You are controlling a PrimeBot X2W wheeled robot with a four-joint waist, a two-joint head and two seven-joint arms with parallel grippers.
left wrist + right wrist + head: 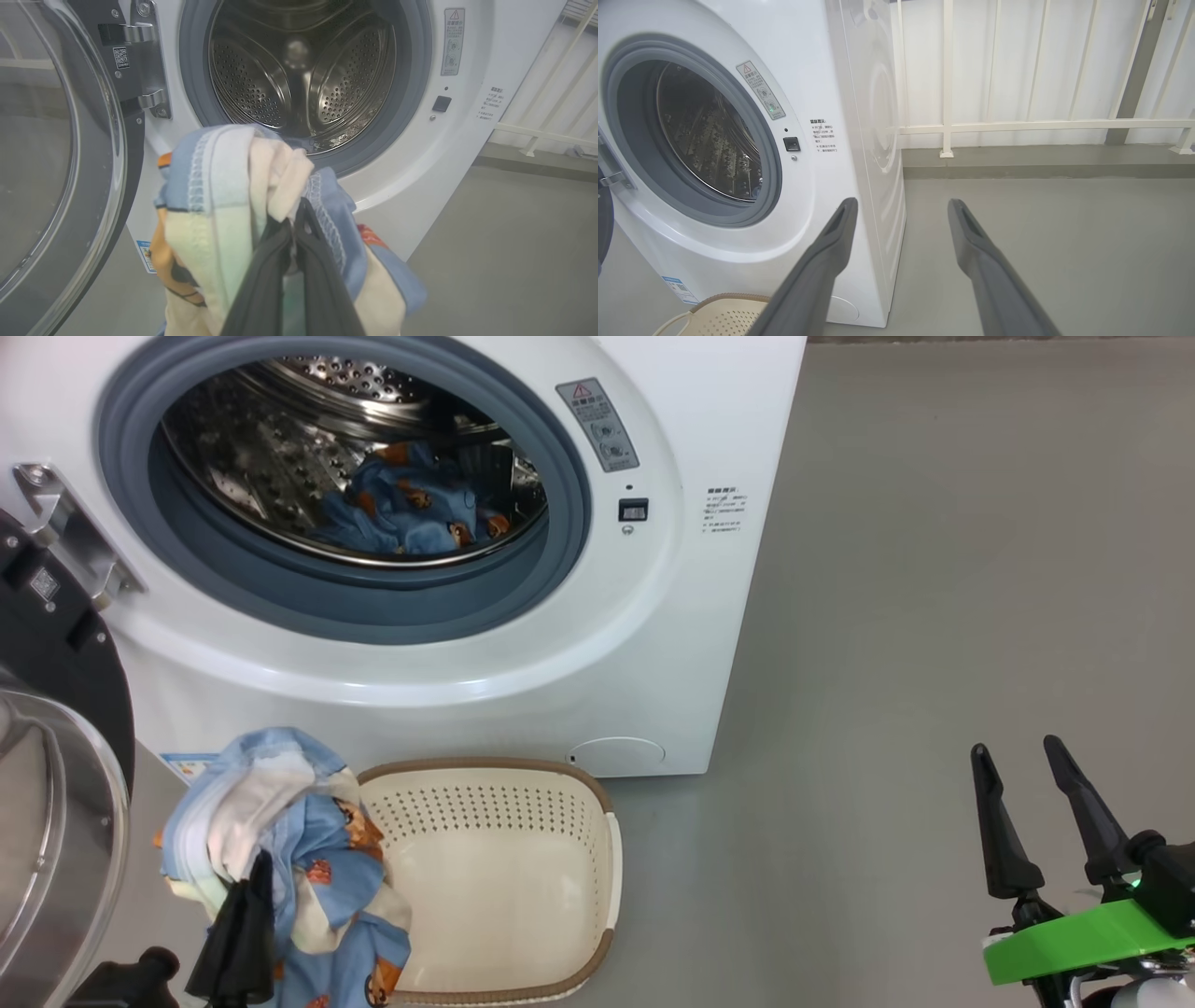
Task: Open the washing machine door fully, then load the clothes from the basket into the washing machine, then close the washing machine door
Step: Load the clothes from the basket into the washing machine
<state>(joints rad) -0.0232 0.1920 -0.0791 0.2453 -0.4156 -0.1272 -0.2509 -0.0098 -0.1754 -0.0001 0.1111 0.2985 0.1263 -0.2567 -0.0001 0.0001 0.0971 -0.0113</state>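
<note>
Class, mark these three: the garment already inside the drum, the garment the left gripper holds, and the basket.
Loaded garment (pixel 411 518): head view, on its blue folds, mid-heap.
Held garment (pixel 210 186): left wrist view, on its stitched pale-blue band.
Basket (pixel 485 807): head view, on its perforated back wall.

1. Smooth grey floor (pixel 934 616) stretches ahead of the right gripper (pixel 1016 749) and to both its sides.
2. The washing machine (pixel 653 644) stands on it, ahead of the left gripper (pixel 258 873).
3. The basket (pixel 611 859) sits on it just right of the left gripper, close before the machine.
</note>
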